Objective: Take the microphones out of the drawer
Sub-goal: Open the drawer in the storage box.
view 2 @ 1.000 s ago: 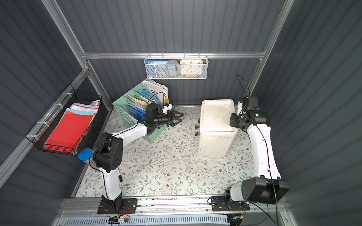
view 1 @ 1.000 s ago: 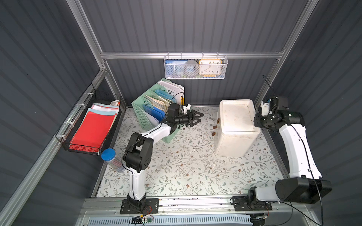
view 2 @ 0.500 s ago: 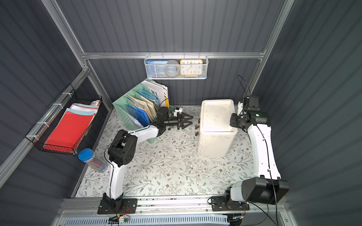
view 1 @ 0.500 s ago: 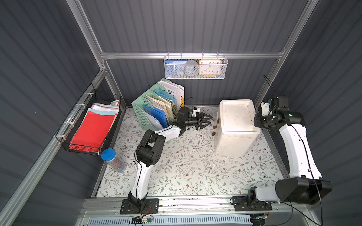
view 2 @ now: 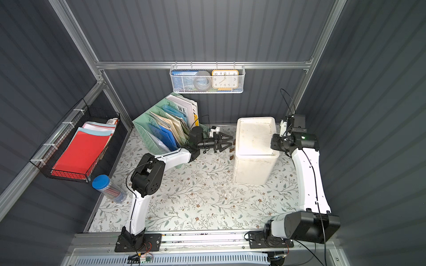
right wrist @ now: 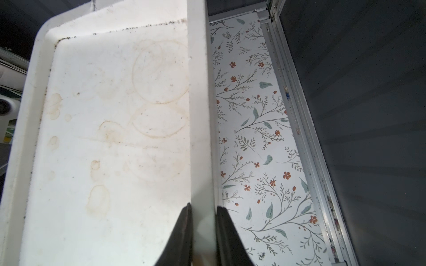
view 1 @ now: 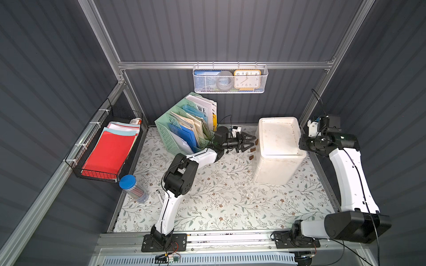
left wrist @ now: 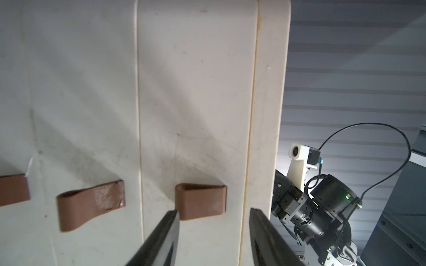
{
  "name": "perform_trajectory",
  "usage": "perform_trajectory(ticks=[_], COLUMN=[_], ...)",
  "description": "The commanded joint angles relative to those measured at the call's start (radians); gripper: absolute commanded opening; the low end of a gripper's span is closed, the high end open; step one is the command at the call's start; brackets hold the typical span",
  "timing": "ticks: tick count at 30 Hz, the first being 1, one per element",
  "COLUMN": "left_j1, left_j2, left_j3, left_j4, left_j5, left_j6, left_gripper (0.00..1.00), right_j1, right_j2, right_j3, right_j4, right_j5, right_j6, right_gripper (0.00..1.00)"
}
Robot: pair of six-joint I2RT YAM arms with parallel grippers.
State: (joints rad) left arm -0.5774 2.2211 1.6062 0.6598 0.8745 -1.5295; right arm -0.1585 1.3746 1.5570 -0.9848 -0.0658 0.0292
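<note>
My left gripper [left wrist: 213, 210] stands about half spread, its two fingers reaching either side of the brown loop handle [left wrist: 200, 200] on the top drawer of the white drawer unit [view 1: 279, 149]; one fingertip sits right at the handle's corner, and I cannot tell whether it touches. My right gripper [right wrist: 203, 208] is pinched tight on the raised rim [right wrist: 199, 115] of the unit's stained top. Every drawer front I see sits flush, so the microphone is hidden from me

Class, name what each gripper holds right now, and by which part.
Right gripper: jaws clamp the drawer unit by its raised top rim. Left gripper: jaws open, holding nothing.
</note>
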Motion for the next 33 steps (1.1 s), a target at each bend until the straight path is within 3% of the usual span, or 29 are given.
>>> perform_trajectory(ticks=[1, 5, 18, 24, 33], left_j1=[-0.017, -0.03, -0.035, -0.036, -0.036], left_j2=[0.025, 0.037, 0.031, 0.038, 0.032], left_j3=[0.002, 0.013, 0.038, 0.07, 0.084], left_j4=[0.065, 0.079, -0.012, -0.038, -0.03], left_j5=[-0.011, -0.001, 0.029, 0.03, 0.057], left_j6=[-0.027, -0.084, -0.058, -0.041, -0.002], left_gripper=[0.54, 0.54, 0.55, 0.42, 0.13], right_j1=[-0.003, -0.004, -0.003, -0.004, -0.004], right_j2=[0.024, 0.027, 0.026, 0.032, 0.038], right_j3=[-0.034, -0.032, -0.034, -0.034, -0.029], right_j4=[0.037, 0.04, 0.04, 0.042, 0.044], right_j5=[-0.048, -0.061, -0.068, -0.069, -0.065], right_j6=[0.043, 0.045, 0.046, 0.046, 0.044], right_gripper=[0.02, 0.02, 0.02, 0.02, 0.02])
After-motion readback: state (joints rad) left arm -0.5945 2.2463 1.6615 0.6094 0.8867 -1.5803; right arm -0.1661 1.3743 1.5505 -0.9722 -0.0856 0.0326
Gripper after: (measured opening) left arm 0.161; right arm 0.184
